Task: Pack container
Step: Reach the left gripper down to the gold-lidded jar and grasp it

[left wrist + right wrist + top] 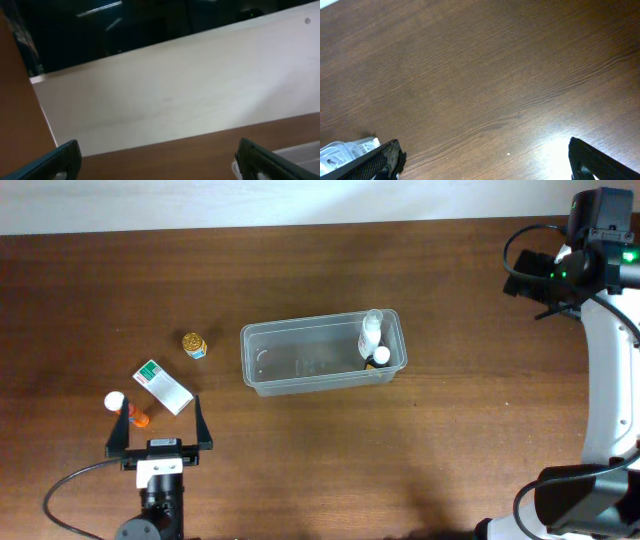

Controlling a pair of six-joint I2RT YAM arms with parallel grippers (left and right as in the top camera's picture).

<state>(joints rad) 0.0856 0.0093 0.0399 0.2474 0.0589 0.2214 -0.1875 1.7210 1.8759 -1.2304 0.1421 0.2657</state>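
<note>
Lower left, the wide-open left gripper (pixel 158 427) might knock the orange bottle (pixel 128 410) just beside the box (pixel 163 387) when closing on it

I see the worktop (pixel 300 450) as dark wood, fine grain, smooth w/ slight sheen. The container (pixel 250 362): clear glossy plastic. The box (pixel 163 387): printed card, prob. My left gripper (pixel 162 167): matt black.

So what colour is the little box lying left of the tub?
The box is white with a green end; the overhead view shows it best.
</note>
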